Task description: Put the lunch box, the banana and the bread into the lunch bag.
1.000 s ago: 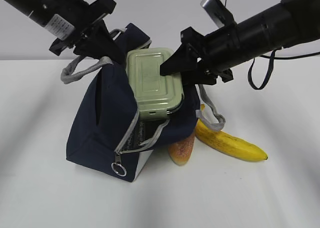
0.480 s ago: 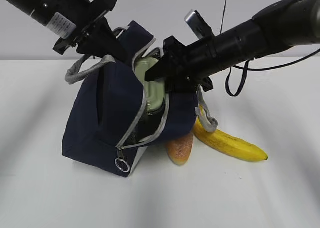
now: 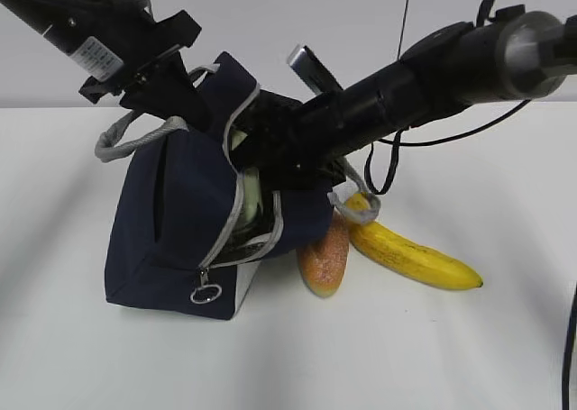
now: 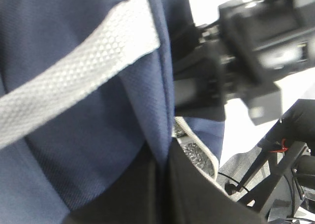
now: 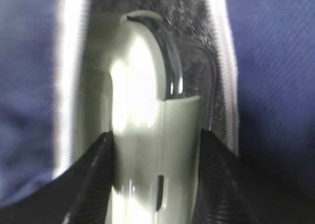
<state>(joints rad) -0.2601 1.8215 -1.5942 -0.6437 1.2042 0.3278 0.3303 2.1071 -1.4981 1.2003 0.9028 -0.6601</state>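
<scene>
The right pincer [image 5: 155,179] clamped the lunch box [image 5: 142,111] inside the lunch bag [image 3: 180,221]; the left pincer [image 3: 185,90] gripped the bag's rim.

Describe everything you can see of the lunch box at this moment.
The lunch box is pale sage green, smooth and glossy like plastic, with rounded corners and a darker band along its edge. It stands on edge, mostly sunk into the lunch bag's zipped opening. The right gripper clamps both its faces. Outside, only a pale sliver shows.
</scene>
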